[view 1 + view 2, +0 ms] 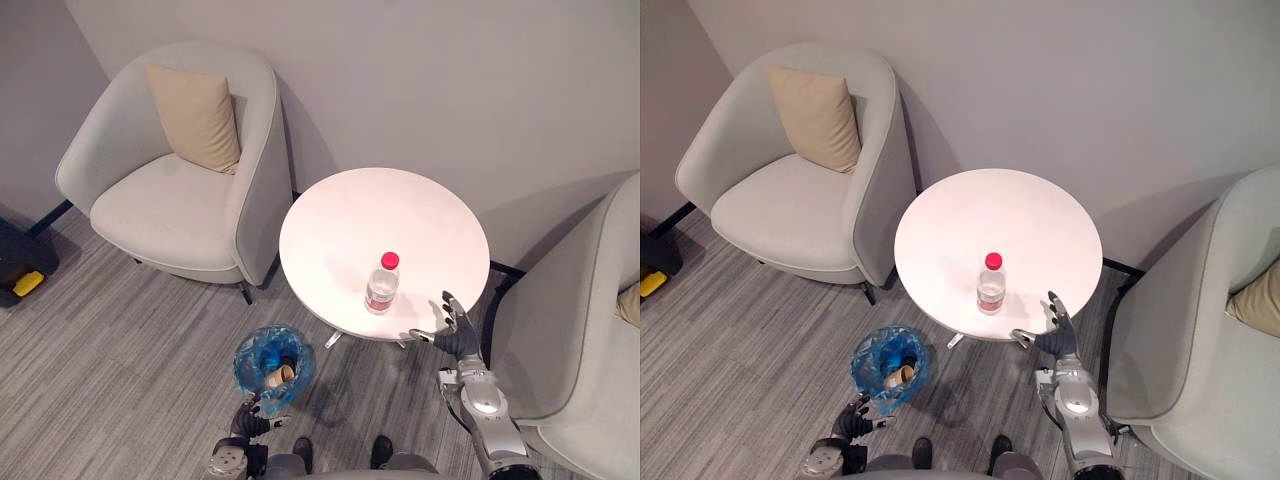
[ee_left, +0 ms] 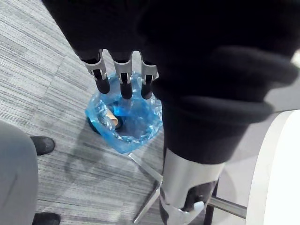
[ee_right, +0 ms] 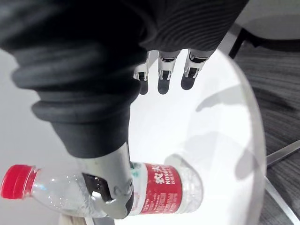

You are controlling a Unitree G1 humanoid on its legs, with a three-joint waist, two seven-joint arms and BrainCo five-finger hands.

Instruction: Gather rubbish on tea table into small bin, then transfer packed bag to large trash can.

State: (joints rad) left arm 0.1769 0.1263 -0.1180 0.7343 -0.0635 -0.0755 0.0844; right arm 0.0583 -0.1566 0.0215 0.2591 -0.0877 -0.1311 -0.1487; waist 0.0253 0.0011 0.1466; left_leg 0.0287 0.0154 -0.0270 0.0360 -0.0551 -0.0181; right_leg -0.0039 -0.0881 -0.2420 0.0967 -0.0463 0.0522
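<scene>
- The task looks partly done: the round white worktop (image 1: 350,215), in the centre of the head view, carries just one piece of rubbish.
- That piece is a clear plastic bottle (image 1: 382,285) with a red cap, standing upright near the worktop's lower edge.
- The right robot hand (image 1: 452,328) hovers at the worktop's lower right rim, near the bottle. Its fingers are straight and spread, and it has hold of nothing.
- The small bin (image 1: 248,368) stands on the floor at lower left of the worktop, lined with a blue bag (image 2: 145,115).
- Inside the bag lies a brown paper cup (image 1: 283,374); I cannot make out anything else in it.
- The left robot hand (image 1: 252,415) is at the bottom of the frame, just beside the bin. Its fingers are straight and point at the bag, gripping nothing.
- By my judgement, what is left is binning the bottle, then carrying the packed bag to the large trash can.
</scene>
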